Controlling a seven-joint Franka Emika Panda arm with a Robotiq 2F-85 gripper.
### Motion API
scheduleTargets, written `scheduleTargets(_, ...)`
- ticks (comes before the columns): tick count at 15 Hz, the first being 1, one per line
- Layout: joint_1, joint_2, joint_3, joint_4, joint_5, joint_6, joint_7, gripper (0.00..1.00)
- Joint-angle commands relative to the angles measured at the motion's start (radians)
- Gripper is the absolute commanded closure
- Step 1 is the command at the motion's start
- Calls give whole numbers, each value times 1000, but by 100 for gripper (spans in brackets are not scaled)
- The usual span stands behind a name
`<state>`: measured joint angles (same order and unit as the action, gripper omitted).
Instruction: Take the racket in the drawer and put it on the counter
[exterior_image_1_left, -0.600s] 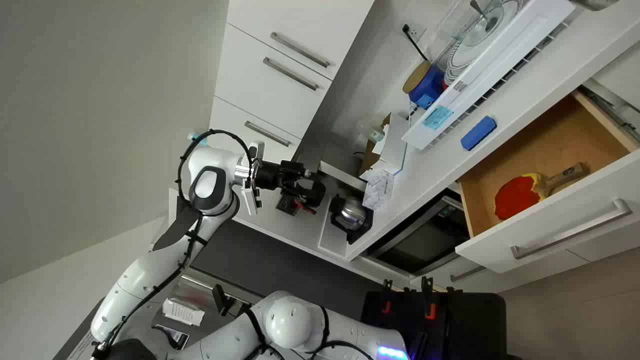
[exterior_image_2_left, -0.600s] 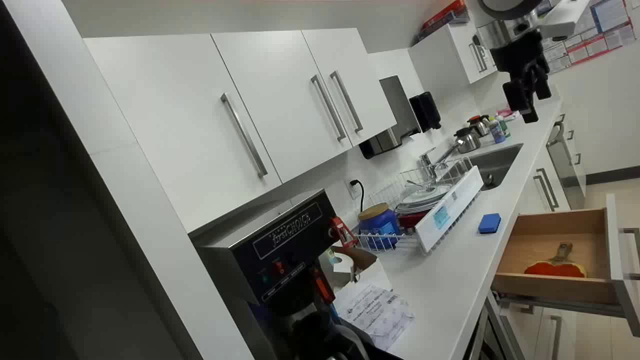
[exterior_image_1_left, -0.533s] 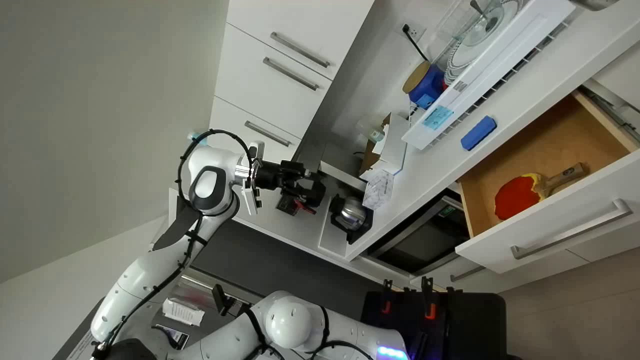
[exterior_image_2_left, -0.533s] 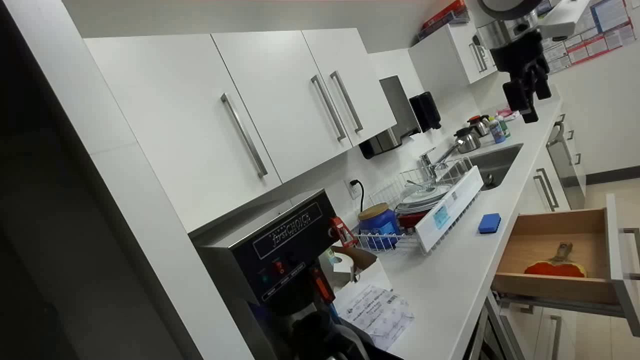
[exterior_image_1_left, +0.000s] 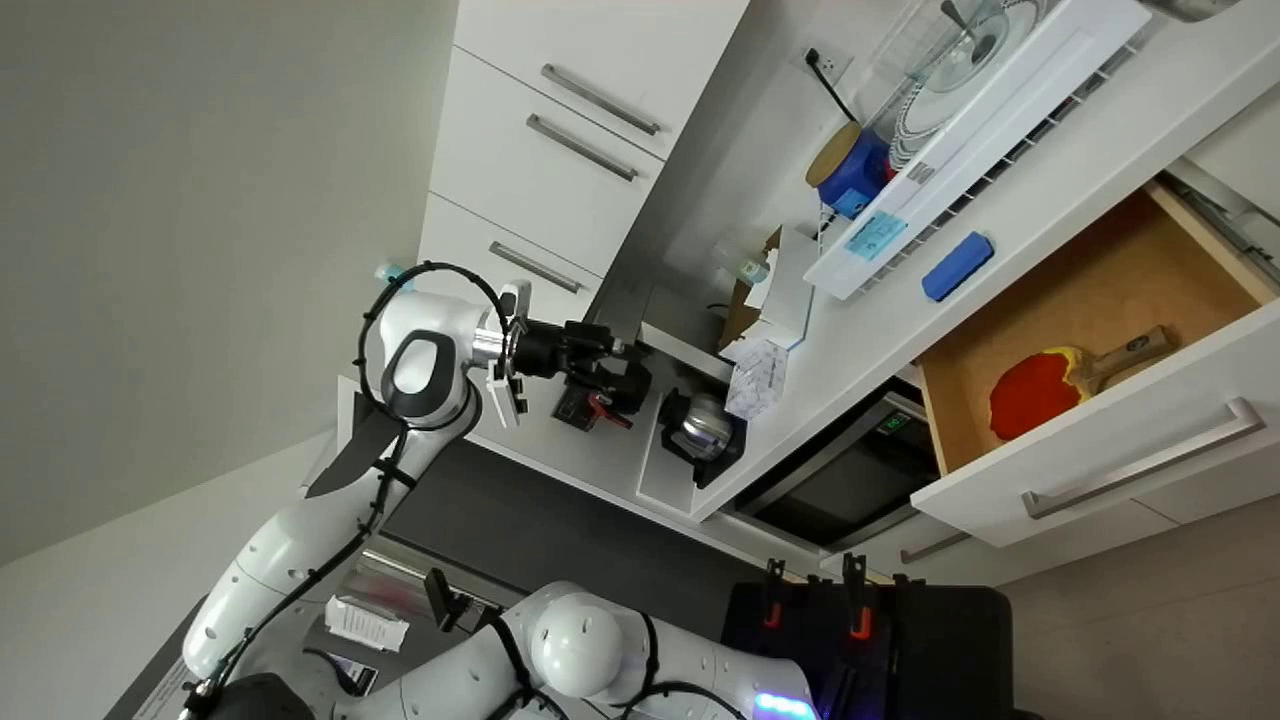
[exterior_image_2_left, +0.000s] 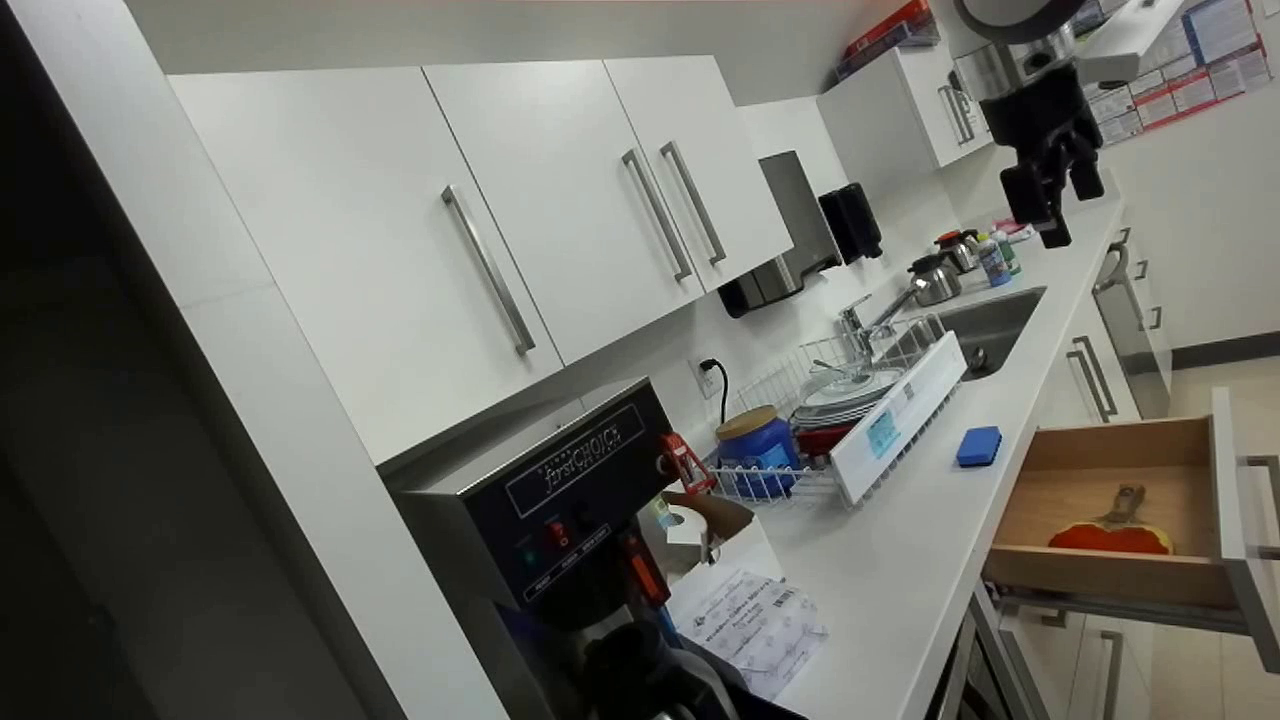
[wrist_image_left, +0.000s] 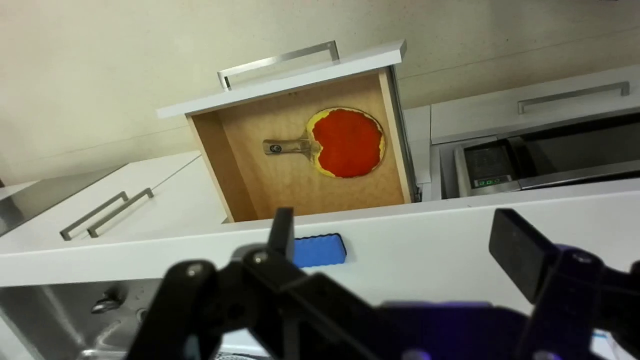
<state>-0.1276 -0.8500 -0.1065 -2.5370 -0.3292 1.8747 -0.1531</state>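
The racket, with a round red face, yellow rim and wooden handle, lies flat in the open drawer. It shows in both exterior views (exterior_image_1_left: 1035, 395) (exterior_image_2_left: 1112, 538) and in the wrist view (wrist_image_left: 348, 144). The drawer (exterior_image_1_left: 1065, 305) has a tan interior (exterior_image_2_left: 1120, 452) and a white front; it also shows in the wrist view (wrist_image_left: 295, 195). The white counter (exterior_image_2_left: 870, 570) runs along the drawer's back side (wrist_image_left: 415, 250). My gripper (exterior_image_2_left: 1072, 212) is open and empty, high above the counter and away from the racket. Its fingers (wrist_image_left: 395, 220) are wide apart in the wrist view.
A blue block (wrist_image_left: 320, 250) lies on the counter near the drawer. A dish rack (exterior_image_2_left: 900, 415) with plates and a blue jar (exterior_image_2_left: 757, 450) stands behind it. A sink (exterior_image_2_left: 990, 325), an opened box (exterior_image_2_left: 740, 545) and a coffee machine (exterior_image_2_left: 570, 490) are along the counter.
My gripper has shifted very slightly, a little to the left in an exterior view. The racket, drawer and other things have not moved.
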Motion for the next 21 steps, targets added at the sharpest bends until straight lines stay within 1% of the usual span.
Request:
scheduleTargets(1, -54, 121, -27, 37, -4, 84, 140, 0)
scheduleTargets(4, -112, 226, -59, 40, -5, 200, 247, 0)
scheduleTargets(7, -183, 354, -77, 35, -8, 365, 361, 0)
scheduleTargets(10, -256, 487, -75, 27, -12, 537, 495, 0)
scheduleTargets(12, -300, 551, -55, 24, -33, 608, 613, 0)
scheduleTargets(13, -315, 567, -48, 21, -47, 632, 668, 0)
scheduleTargets(14, -283, 526, -73, 7, -14, 597, 563, 0)
scheduleTargets(16, -296, 568, -68, 9, -27, 628, 625, 0)
scheduleTargets(19, -297, 573, -65, 16, -29, 629, 633, 0)
scheduleTargets(20, -303, 600, -55, 41, -20, 628, 698, 0)
scheduleTargets(21, -294, 644, -60, 70, 32, 618, 732, 0)
